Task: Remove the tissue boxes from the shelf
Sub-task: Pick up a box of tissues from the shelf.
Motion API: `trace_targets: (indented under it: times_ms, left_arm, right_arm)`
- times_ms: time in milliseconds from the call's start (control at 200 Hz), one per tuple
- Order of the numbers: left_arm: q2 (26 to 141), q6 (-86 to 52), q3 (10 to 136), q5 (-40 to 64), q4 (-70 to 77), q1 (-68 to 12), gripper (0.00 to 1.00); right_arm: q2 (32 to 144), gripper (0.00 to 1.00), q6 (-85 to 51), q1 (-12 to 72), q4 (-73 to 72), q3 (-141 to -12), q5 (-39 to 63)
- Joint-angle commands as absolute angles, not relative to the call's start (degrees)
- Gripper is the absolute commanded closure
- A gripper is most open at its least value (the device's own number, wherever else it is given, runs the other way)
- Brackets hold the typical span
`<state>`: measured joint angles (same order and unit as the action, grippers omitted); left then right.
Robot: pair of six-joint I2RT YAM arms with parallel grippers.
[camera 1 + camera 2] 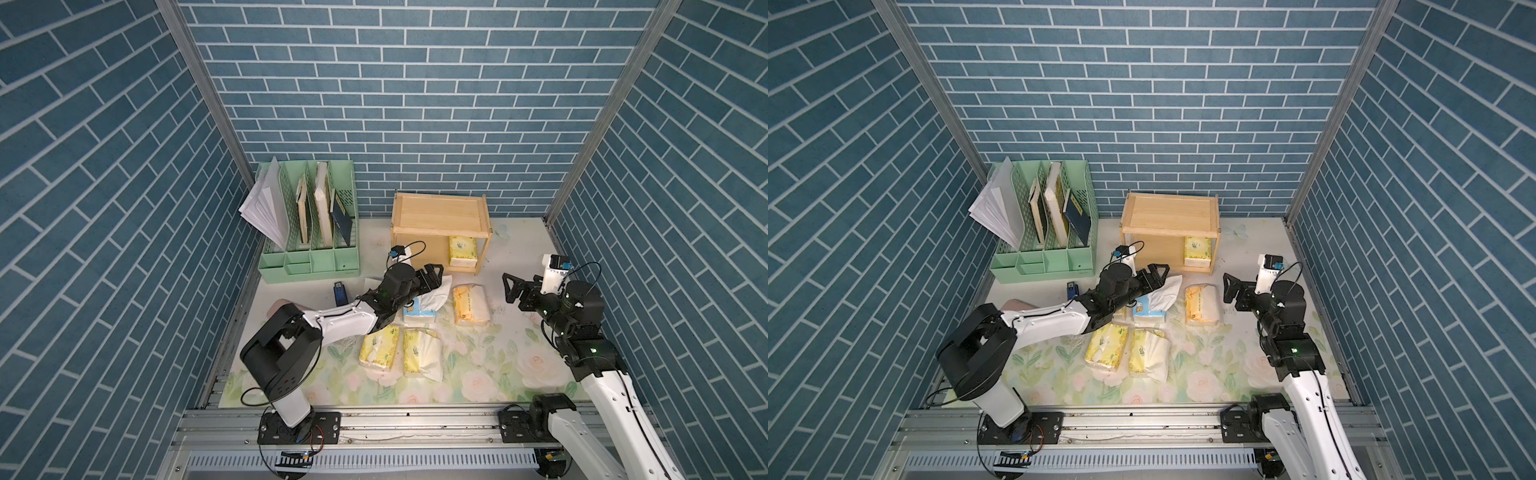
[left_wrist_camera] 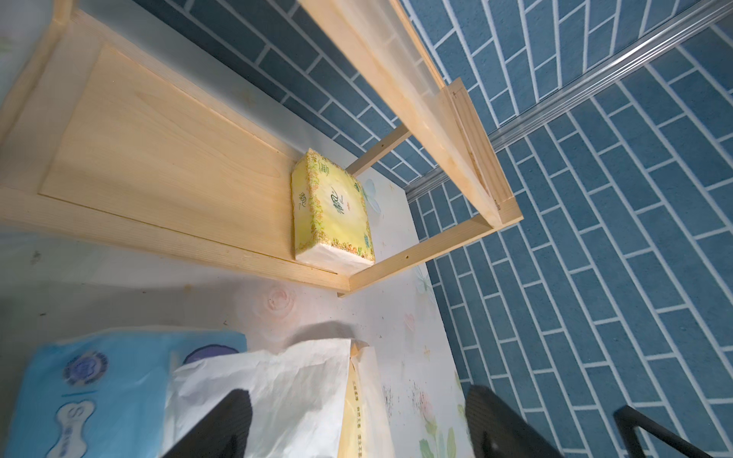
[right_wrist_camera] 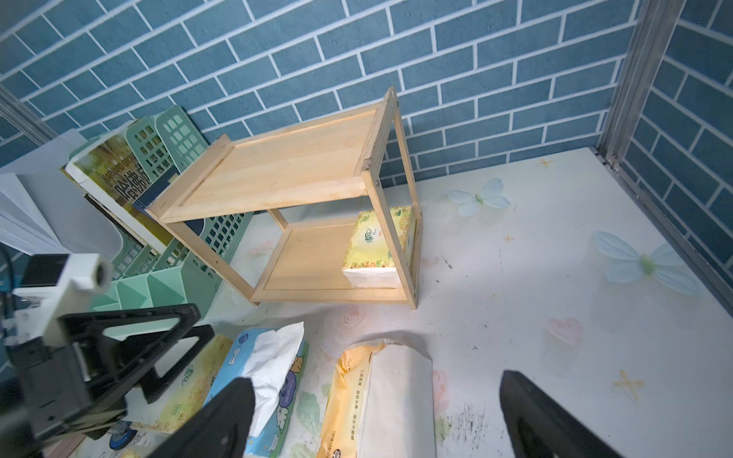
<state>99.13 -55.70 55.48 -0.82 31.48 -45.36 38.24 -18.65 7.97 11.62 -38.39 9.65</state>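
**Last one on the rack.** One yellow-green pack [image 1: 462,250] lies flat on the bottom board of the wooden shelf [image 1: 440,212], pushed to its 3 o'clock end; the top board is bare. The shelf stands at 12 o'clock on the flowered table [image 1: 519,365]. The left gripper [image 1: 436,276] hovers just off the shelf's front edge, at about 7 o'clock from the pack, jaws spread wide and holding nothing. The right gripper [image 1: 510,289] waits at 4 o'clock from it, equally wide and empty.

The likely trouble is the frame itself — the thin corner post [image 3: 393,238] at the 3 o'clock end crosses in front of the pack, and the top board sits low over it. A finger that clips either could shove the light shelf toward the wall or tip it. The pack looks soft, so a shallow pinch may only crumple the wrapper and slip off. With both arms near one opening, they could also collide.

Under the left gripper a blue-and-white pack [image 1: 419,313] throws up a loose white tissue that could snag a finger. An orange pack [image 1: 469,305] lies at 6 o'clock from the shelf's end, on the way in. A second yellow-green pack [image 1: 379,347] and a third yellow-green pack [image 1: 417,353] rest side by side nearer the front. A green file organizer [image 1: 309,245] stands at 9 o'clock from the shelf, a blue stapler [image 1: 340,293] before it — both out of the way.
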Motion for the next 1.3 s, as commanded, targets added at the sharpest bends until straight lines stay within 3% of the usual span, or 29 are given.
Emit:
trace_targets:
  times_ms: [0, 495, 1295]
  left_arm:
    - [102.8, -58.94, 58.42, -0.64, 39.74, -45.7, 0.1]
    - [121.02, -62.51, 74.26, -0.68, 38.2, -45.36, 0.19]
    - [138.68, -59.42, 104.12, -6.21, 11.94, -43.57, 0.24]
  right_arm:
    - [36.77, 0.0, -20.48, 7.78, 10.87, -38.58, 8.28]
    - [33.98, 0.0, -18.63, 7.74, 13.53, -39.77, 6.22]
    - [31.73, 0.0, -17.85, 7.7, 12.83, -39.29, 4.66]
